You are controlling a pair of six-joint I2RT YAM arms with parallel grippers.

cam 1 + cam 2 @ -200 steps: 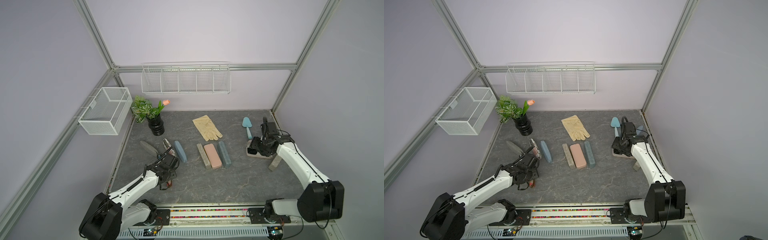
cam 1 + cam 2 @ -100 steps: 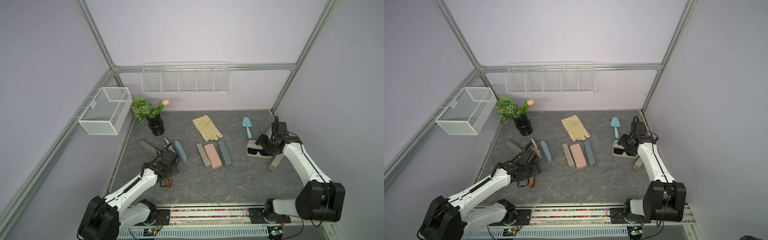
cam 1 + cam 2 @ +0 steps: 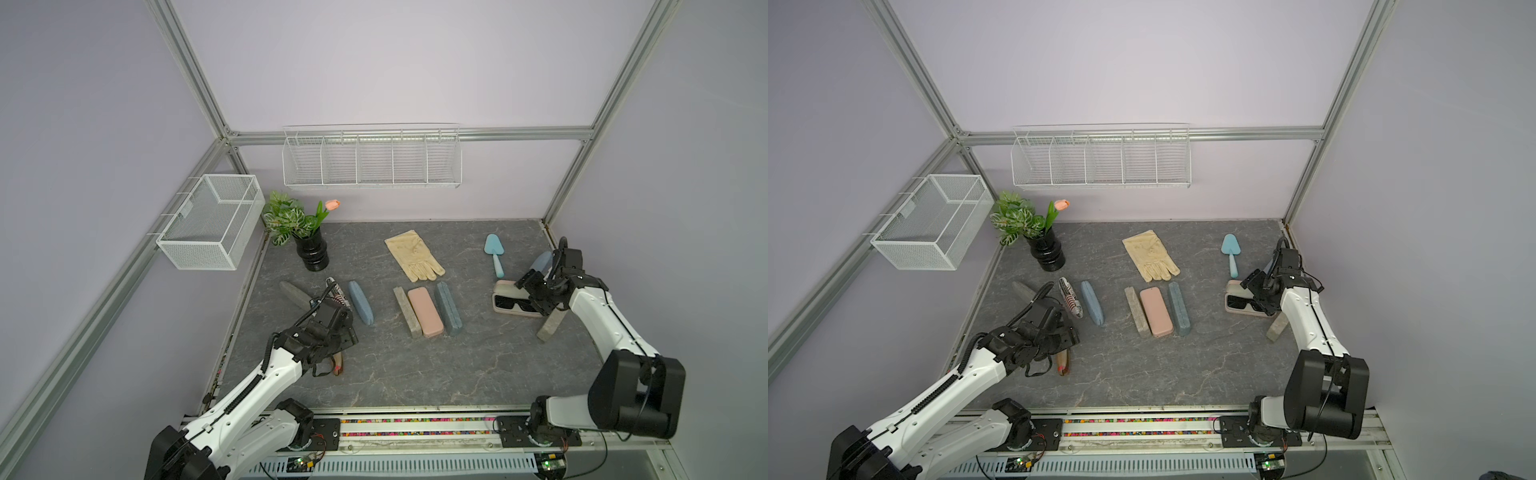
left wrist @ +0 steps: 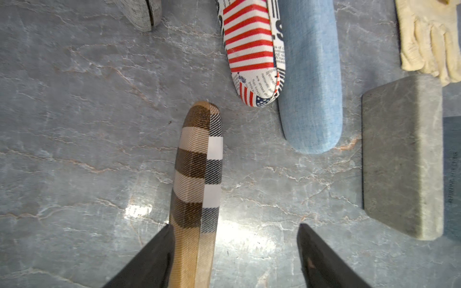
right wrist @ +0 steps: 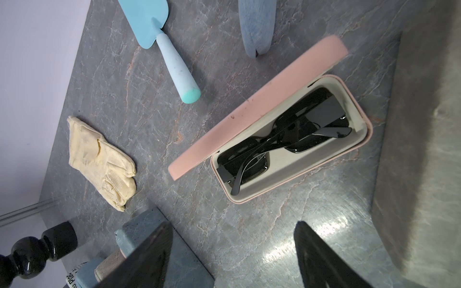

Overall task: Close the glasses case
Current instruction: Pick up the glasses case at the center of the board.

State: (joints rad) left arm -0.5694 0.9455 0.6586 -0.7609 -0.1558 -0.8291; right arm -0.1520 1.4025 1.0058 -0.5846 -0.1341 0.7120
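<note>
The glasses case (image 3: 512,300) sits at the right of the tabletop (image 3: 395,365) in both top views, just below the blue trowel (image 3: 494,252). It is open. In the right wrist view its pink lid (image 5: 257,107) stands tilted up along one long edge, and black sunglasses (image 5: 287,134) lie folded in the pale inner tray.

The right tool (image 5: 233,225) hovers beside the case with its fingers spread wide and nothing between them — in the wrist view neither finger touches lid or tray.

The left tool (image 4: 234,225), low at the left of the top views, is likewise spread wide. A tan plaid case (image 4: 197,174) lies flat on the tabletop well below the raised fingers — neither finger touches it, so nothing is gripped. Beyond the plaid case, a flag-printed case (image 4: 252,49) and a light-blue case (image 4: 311,87) lie side by side. A cream glove (image 3: 415,255) lies in the upper middle of the tabletop.
</note>
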